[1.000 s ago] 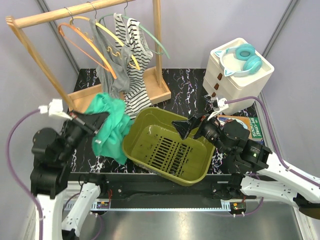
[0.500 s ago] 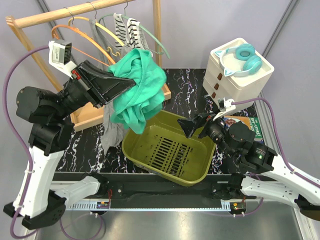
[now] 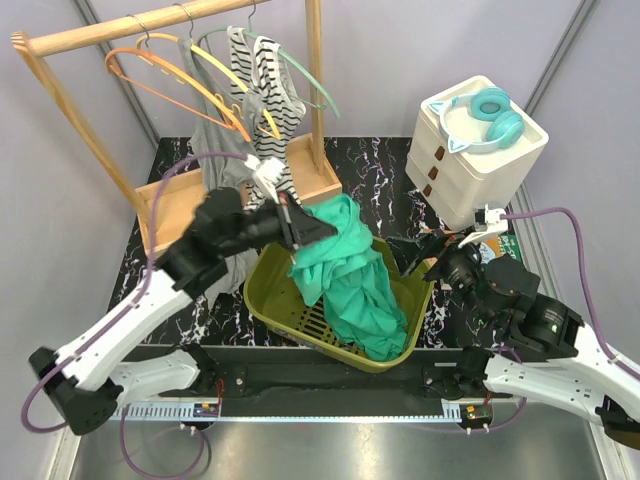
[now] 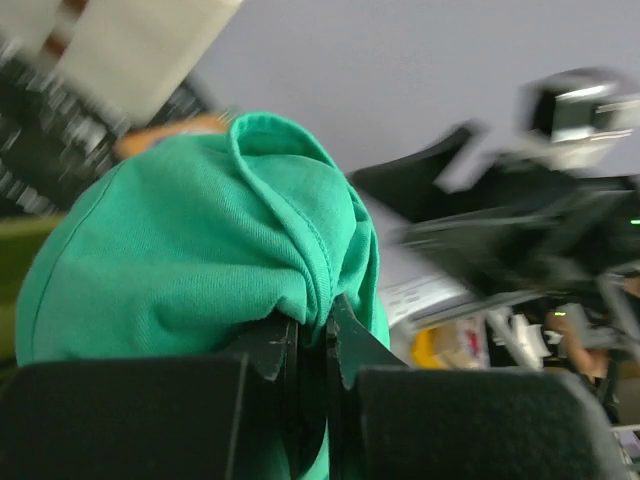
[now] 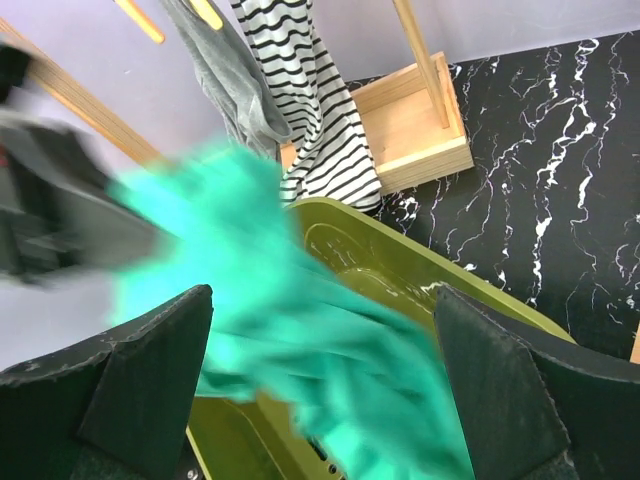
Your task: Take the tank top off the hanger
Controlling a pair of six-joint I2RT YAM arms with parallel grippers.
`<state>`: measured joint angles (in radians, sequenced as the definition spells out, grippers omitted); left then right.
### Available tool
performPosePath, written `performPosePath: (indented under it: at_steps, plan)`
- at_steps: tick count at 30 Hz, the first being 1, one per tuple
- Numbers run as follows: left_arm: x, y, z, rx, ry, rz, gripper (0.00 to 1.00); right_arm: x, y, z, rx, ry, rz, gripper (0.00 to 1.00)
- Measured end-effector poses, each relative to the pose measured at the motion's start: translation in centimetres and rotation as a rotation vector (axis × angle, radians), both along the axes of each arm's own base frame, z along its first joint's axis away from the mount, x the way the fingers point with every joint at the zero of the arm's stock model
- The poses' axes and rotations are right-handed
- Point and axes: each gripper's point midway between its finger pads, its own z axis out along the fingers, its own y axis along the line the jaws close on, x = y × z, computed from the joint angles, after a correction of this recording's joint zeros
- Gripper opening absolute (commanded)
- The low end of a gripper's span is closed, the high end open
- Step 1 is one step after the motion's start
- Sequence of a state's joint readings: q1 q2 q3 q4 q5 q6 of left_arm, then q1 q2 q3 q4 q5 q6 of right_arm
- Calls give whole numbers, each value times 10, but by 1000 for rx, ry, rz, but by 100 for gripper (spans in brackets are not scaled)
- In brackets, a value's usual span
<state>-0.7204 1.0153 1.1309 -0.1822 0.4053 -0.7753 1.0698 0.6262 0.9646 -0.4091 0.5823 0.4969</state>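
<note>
One garment off the rack, hanging from the left gripper over the basket

One green tank top (image 3: 350,280) is clear of every hanger. It hangs from the left gripper (image 3: 300,228), whose jaws are pinched almost together on a bunched fold of the cloth. The left wrist view shows the two fingertips (image 4: 345,340) nipping that fold, with the rest of the fabric ballooning beyond them.

The relation that matters is vertical. The garment lies straight below and slightly to the right of the holding fingers, with its long axis running down from the pinch into the olive basket (image 3: 258,298). The basket sits at the middle of the tabletop's near edge. The lower end of the cloth is already gathered inside it, towards its near right corner, while the upper part drapes across the opening. The pinch itself hovers above the basket's far left rim, so most of the cloth is over the basket, not the table.

The right gripper (image 3: 418,252) stands just beside the basket's right rim with its jaws spread wide and nothing between them. It is near the hanging cloth but apart from it, and its wrist view shows the green only as a blur ahead.

At the far left corner of the tabletop, the wooden rack (image 3: 100,35) carries a grey top (image 3: 210,140) and a striped top (image 3: 268,110) on their hangers.

By my reading the removal itself is done and only the release is left. The left arm alone has the cloth, so letting go should drop it into the basket, though the top fold could catch on the far rim
</note>
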Motion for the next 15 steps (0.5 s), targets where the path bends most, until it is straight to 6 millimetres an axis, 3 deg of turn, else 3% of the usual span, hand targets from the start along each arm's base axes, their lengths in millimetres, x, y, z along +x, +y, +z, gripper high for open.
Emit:
performPosePath:
  at_steps: [1, 4, 5, 6, 8, 9, 11, 12, 15]
  plan:
    - [7, -4, -33, 74, 49, 22, 0, -1, -2, 2, 0, 3, -2, 100]
    - [13, -6, -94, 224, 126, 61, 5, 0, 1, 6, -17, 16, 0, 100]
    - [12, -5, -111, 271, 139, 74, 10, 2, 5, 7, -27, 21, 2, 100]
    - [10, -3, -125, 309, 144, 81, 24, 4, 11, 7, -39, 28, 8, 100]
    - [5, 1, -141, 360, 132, 90, 40, 9, 24, 1, -79, 49, 21, 100]
    - [1, 5, -149, 382, 129, 99, 55, 13, 32, -5, -111, 62, 27, 100]
    - [-5, 16, -157, 413, 107, 113, 70, 19, 43, -14, -164, 77, 32, 100]
    - [-8, 25, -160, 421, 103, 134, 85, 23, 51, -19, -206, 83, 41, 100]
    - [-14, 47, -154, 421, 53, 183, 97, 33, 73, -28, -287, 85, 69, 100]
